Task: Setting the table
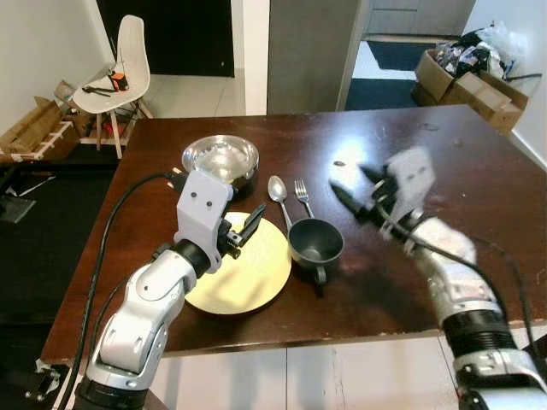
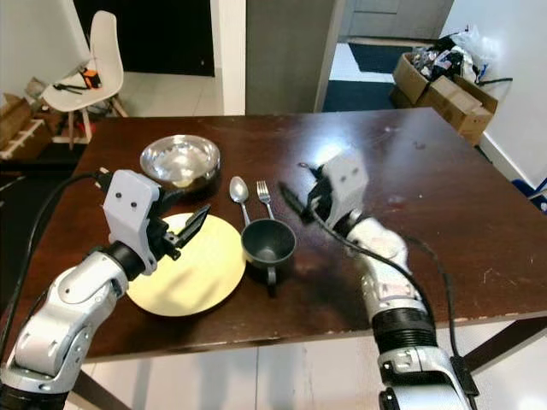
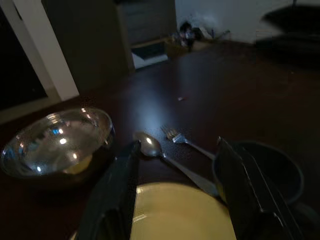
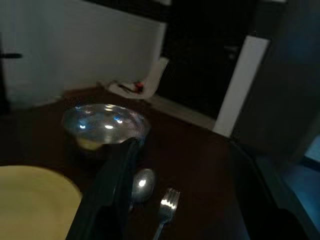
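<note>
Black fingers of the right gripper (image 2: 295,198) stand parted and hold nothing; we see this best in the right wrist view, where the two fingers frame an open gap. It hangs above the dark wooden table (image 2: 444,188), just off the far side of the dark mug (image 2: 268,243).

Looking along those fingers, the fork (image 4: 166,206) lies ahead in the gap, and the spoon (image 4: 140,184) sits just beside it, close to one finger. Both utensils lie side by side, with a small gap between them, heads pointing away from the robot and handles running back toward the mug. Their long axes run roughly front to back on the table, so we judge the fingers would need to close across the handle, not along it.

The left gripper (image 1: 244,231) is also parted and empty, hovering over the yellow plate (image 1: 248,278). From it, the spoon lies just past the plate's far edge, toward the mug; the steel bowl (image 1: 220,161) sits beyond the plate.

Judgement: the fork is nearer the right gripper, the spoon about equally near both. The mug touches or nearly touches the plate rim; we cannot tell which.
</note>
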{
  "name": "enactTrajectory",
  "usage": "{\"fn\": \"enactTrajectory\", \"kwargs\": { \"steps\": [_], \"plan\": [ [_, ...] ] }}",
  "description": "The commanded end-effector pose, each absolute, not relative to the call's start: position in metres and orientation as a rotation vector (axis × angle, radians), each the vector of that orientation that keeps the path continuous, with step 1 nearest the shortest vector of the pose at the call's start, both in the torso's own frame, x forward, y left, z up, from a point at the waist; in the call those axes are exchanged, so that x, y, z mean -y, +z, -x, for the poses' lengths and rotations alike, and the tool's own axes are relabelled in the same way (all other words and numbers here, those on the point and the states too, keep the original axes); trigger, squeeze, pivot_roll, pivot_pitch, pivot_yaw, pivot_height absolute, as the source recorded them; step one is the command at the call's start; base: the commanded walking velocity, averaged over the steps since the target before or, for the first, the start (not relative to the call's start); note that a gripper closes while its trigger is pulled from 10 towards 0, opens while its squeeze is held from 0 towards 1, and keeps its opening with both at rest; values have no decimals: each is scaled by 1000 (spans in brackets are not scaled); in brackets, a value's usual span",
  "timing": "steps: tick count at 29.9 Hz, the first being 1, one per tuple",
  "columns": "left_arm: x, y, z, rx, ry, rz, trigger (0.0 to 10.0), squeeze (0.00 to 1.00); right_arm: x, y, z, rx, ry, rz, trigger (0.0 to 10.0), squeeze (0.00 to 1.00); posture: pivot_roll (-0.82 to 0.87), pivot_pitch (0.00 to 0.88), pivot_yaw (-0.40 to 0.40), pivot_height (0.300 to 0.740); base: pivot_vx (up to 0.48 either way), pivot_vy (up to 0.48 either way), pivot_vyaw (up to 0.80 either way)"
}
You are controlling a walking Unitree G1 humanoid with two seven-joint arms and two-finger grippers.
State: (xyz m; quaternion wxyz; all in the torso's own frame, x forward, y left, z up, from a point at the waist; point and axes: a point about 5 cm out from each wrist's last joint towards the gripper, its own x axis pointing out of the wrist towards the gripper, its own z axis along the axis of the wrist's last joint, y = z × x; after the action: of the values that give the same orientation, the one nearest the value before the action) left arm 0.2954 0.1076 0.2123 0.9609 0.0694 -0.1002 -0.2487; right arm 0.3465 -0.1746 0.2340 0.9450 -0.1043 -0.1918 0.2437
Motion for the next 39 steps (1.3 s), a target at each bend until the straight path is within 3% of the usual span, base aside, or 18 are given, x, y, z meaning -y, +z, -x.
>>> {"fn": "enactTrajectory", "kwargs": {
  "steps": [1, 7, 9, 12, 18, 26, 39],
  "plan": [
    [-107, 208, -296, 189, -512, -150, 10000, 0, 169, 229, -330, 392, 485, 160, 10000, 0, 4, 35, 95, 740, 0, 0, 0],
    [-103, 206, -298, 187, -533, -165, 10000, 0, 160, 213, -297, 373, 353, 69, 10000, 0, -24, 43, 110, 740, 0, 0, 0],
    [-98, 206, -300, 188, -554, -168, 10000, 0, 153, 197, -271, 328, 236, 4, 10000, 0, -37, 48, 119, 740, 0, 0, 0],
    [-96, 207, -302, 190, -564, -168, 10000, 0, 148, 190, -262, 301, 213, -19, 10000, 0, -44, 50, 122, 740, 0, 0, 0],
    [-91, 207, -304, 193, -579, -168, 10000, 0, 125, 159, -242, 141, 364, -105, 10000, 0, -44, 47, 120, 740, 0, 0, 0],
    [-89, 206, -306, 198, -575, -165, 10000, 0, 121, 124, -228, -87, 461, -119, 10000, 0, -38, 46, 101, 740, 0, 0, 0],
    [-88, 206, -308, 206, -575, -161, 10000, 0, 135, 104, -244, -162, 356, -86, 10000, 0, -28, 41, 105, 740, 0, 0, 0]
  ]
}}
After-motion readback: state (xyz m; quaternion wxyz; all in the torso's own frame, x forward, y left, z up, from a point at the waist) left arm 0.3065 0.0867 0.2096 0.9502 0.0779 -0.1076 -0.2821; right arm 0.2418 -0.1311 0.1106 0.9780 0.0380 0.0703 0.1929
